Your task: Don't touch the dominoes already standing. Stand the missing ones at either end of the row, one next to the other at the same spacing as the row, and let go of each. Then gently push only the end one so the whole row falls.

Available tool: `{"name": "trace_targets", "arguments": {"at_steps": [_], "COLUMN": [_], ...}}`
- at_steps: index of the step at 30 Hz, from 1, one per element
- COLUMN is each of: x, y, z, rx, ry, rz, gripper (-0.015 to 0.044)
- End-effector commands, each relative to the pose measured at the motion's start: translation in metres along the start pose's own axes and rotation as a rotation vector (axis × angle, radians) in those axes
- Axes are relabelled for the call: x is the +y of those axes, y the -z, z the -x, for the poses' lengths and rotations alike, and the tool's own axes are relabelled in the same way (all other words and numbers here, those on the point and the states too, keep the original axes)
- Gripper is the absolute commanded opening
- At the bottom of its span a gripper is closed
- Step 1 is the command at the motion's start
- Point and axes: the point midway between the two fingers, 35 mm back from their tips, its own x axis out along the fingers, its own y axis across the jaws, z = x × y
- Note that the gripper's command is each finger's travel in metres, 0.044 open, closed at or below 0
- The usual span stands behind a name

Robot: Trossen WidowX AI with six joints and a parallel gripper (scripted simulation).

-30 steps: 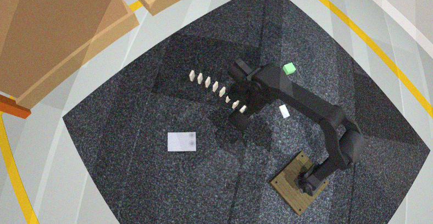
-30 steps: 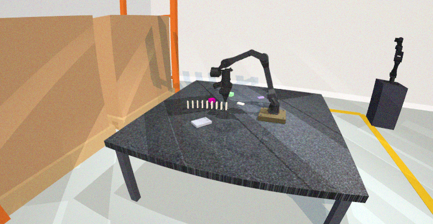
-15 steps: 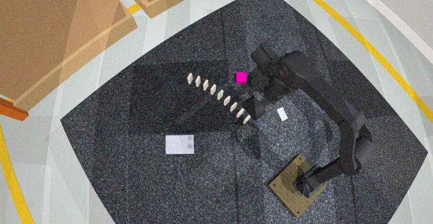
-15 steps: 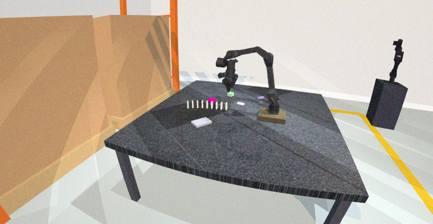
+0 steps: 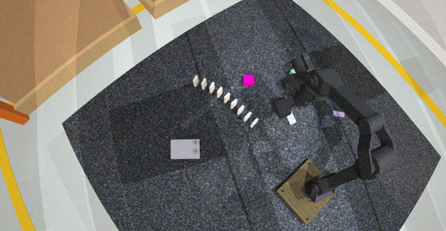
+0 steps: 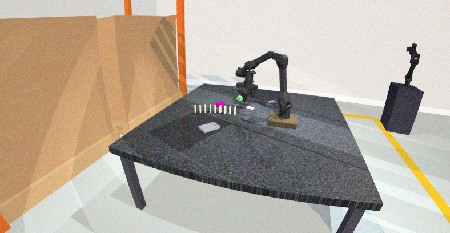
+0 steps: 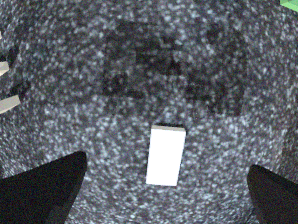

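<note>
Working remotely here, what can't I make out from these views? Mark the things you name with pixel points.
- Green block (image 5: 292, 71) (image 7: 290, 4): partly under the arm in the top view, cut by the wrist view's edge.
- Hand (image 7: 172, 169): finger bases cut off by the wrist view's lower edge.
- Row dominoes (image 7: 9, 104): wrist view's left edge crops them.
- Domino faces (image 6: 234, 109): too small in the exterior view for any markings.

You're looking at cream dominoes (image 5: 226, 97) (image 6: 215, 108) (image 7: 9, 104), a white domino (image 5: 291, 118) (image 6: 250, 107) (image 7: 166, 156), a solid magenta block (image 5: 248, 80) (image 6: 220, 104), a green one (image 5: 292, 71) (image 6: 239, 97) (image 7: 291, 4), and a lilac one (image 5: 338, 114) (image 6: 270, 101); your counter (image 5: 149, 179) (image 6: 252, 155) (image 7: 115, 130) is speckled charcoal, your claw (image 5: 291, 96) (image 6: 246, 97) (image 7: 172, 169) black.
</note>
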Motion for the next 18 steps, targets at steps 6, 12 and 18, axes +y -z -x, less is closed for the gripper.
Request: {"name": "trace_targets", "arguments": {"at_steps": [6,12,18], "x": [-0.001,-0.001,-0.001], "y": [0.004,0.004,0.004], "z": [-0.043,-0.051,-0.057], "rx": [0.019,0.019,0.019], "ry": [-0.004,-0.004,-0.004], "rz": [-0.002,-0.002,-0.002], "gripper": [0.0440,0.0440,0.0440]}}
